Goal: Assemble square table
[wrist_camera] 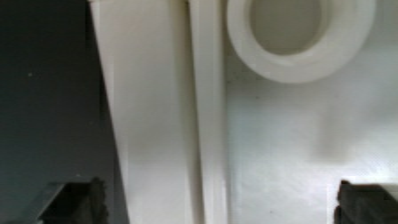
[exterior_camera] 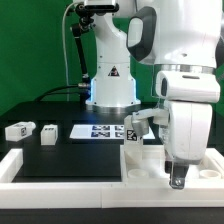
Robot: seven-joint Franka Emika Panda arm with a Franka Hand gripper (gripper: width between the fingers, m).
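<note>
Hanging low at the exterior view's right, the robot's two-finger gripper [exterior_camera: 178, 176] is over the white plastic square table top [exterior_camera: 148, 162], which lies on the dark table [exterior_camera: 40, 110] at the front. The wrist view looks down on that top: its raised rim [wrist_camera: 169, 120] runs along one side, and a round corner hole [wrist_camera: 294, 38] sits just inside the rim. The dark fingertips [wrist_camera: 71, 203] stand spread wide with nothing pinched between them; whether they touch the top I cannot tell. At the exterior view's left, a short white tagged leg [exterior_camera: 18, 130] and a second leg [exterior_camera: 48, 131] lie near each other, well apart from the top. A third tagged leg [exterior_camera: 133, 130] stands in the table top's back left corner. A long white L-shaped wall piece [exterior_camera: 60, 168] runs along the front.
</note>
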